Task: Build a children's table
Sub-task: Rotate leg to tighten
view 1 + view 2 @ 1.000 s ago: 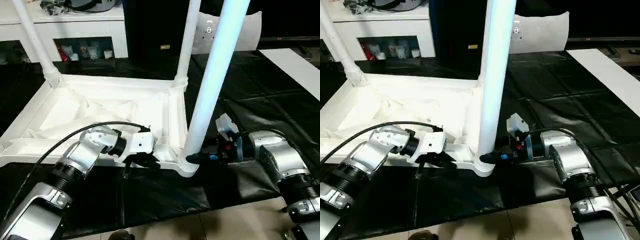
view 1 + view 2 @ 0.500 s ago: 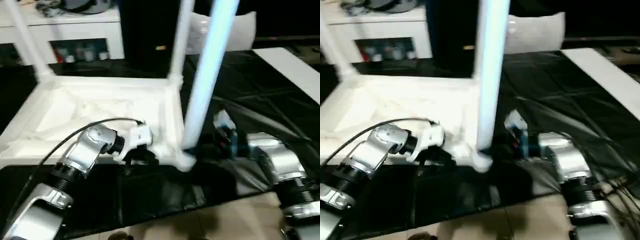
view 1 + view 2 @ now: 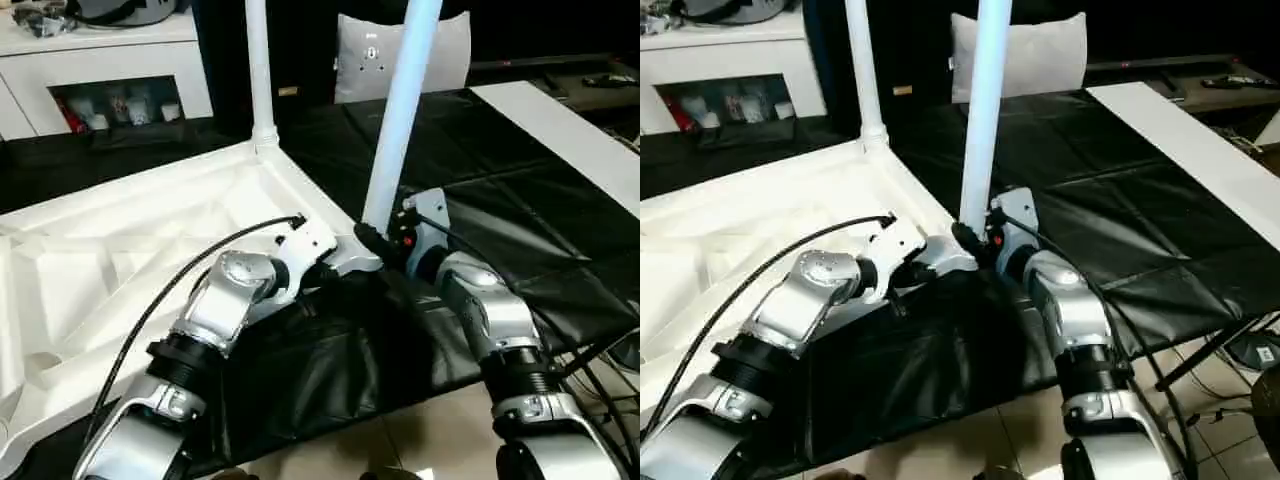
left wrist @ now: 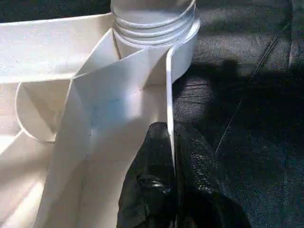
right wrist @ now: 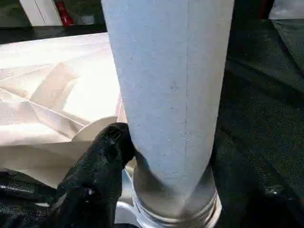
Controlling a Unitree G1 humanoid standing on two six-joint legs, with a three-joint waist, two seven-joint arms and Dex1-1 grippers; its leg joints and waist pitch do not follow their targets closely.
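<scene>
The children's table lies upside down on a black sheet, its ribbed white top [image 3: 120, 250] facing up. A far leg [image 3: 257, 70] and a near leg [image 3: 395, 130] stand upright in its corner sockets [image 4: 152, 28]. My left gripper [image 4: 170, 135] is shut on the top's thin rim just beside the near corner. My right gripper [image 3: 370, 240] is at the base of the near leg [image 5: 166, 85], which stands between its open fingers. One black finger [image 5: 107, 152] touches the leg.
A white cabinet [image 3: 100, 60] stands at the back left and a white panel [image 3: 445, 50] behind the legs. The black sheet [image 3: 520, 200] spreads to the right, with a white board [image 3: 560, 130] lying across it. Tiled floor [image 3: 400, 440] and cables [image 3: 1230, 350] are at the front right.
The whole view has swung, so the camera has moved. Both grippers stay at the same near corner. The right gripper's jaws have widened around the leg's base.
</scene>
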